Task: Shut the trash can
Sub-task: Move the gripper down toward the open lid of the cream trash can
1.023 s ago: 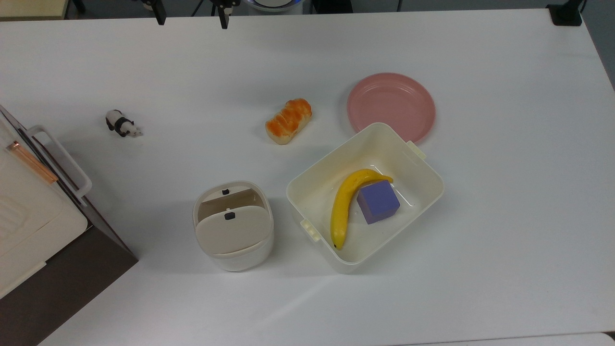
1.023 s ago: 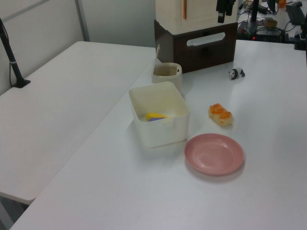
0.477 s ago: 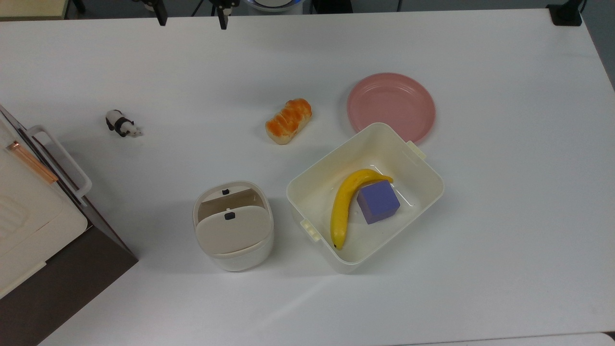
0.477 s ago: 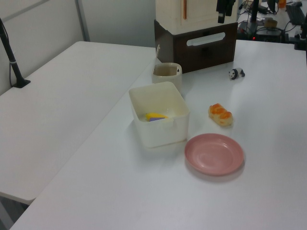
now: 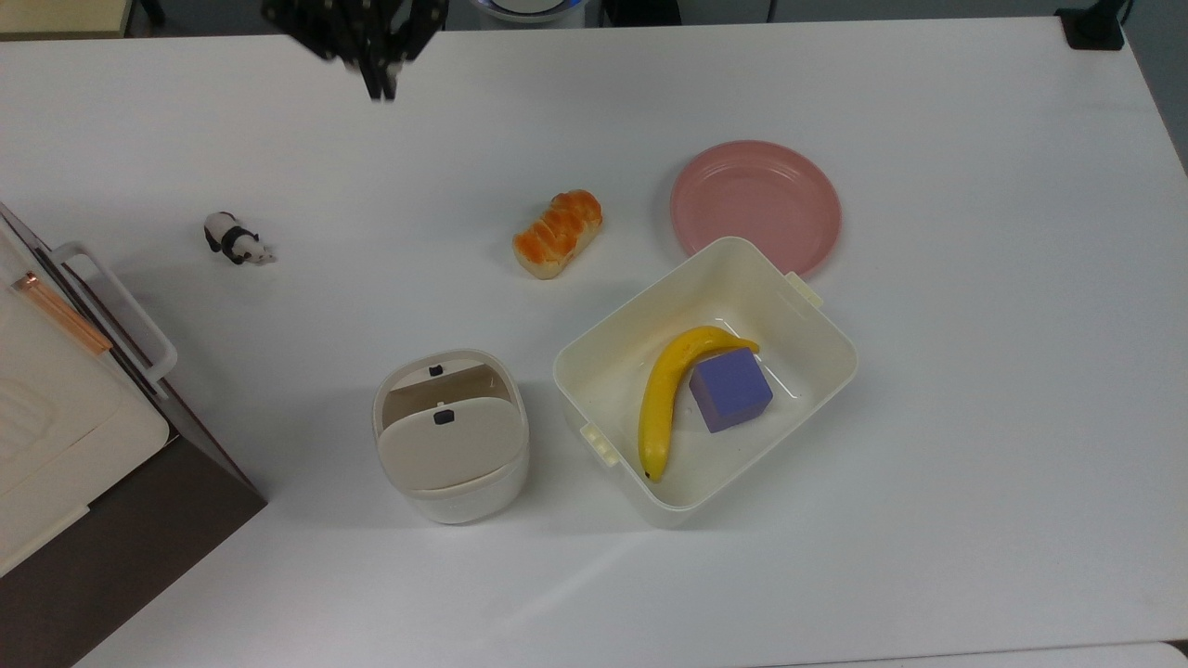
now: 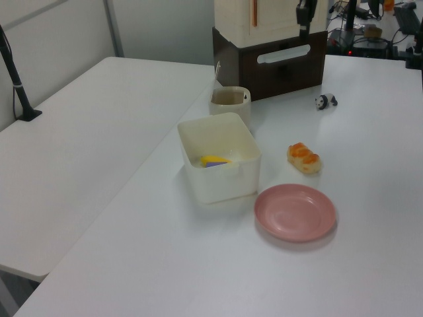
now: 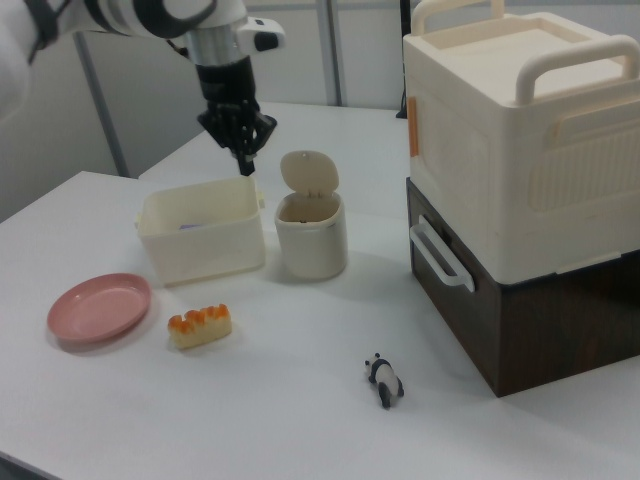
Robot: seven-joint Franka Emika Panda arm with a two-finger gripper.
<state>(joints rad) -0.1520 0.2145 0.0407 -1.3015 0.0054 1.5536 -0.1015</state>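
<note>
Your task has not begun: the trash can (image 5: pixel 451 436) stands near the table's (image 5: pixel 974 390) front edge in the top view, just beside the cream tub (image 5: pixel 705 380), with its lid (image 7: pixel 309 172) upright and open. The gripper (image 7: pixel 243 150) hangs apart, fingers seemingly pressed together. No readable writing shows.

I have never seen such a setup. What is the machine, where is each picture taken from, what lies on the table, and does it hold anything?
It is a robot arm ending in a pincer, which holds nothing. One camera looks down from above; two look from opposite sides. On the white table stand a small trash can with its lid raised, and a cream tub containing a banana and a purple cube. Nearby lie a pink plate, a toy bread loaf, a panda figure and a large cream box on a dark drawer unit.
</note>
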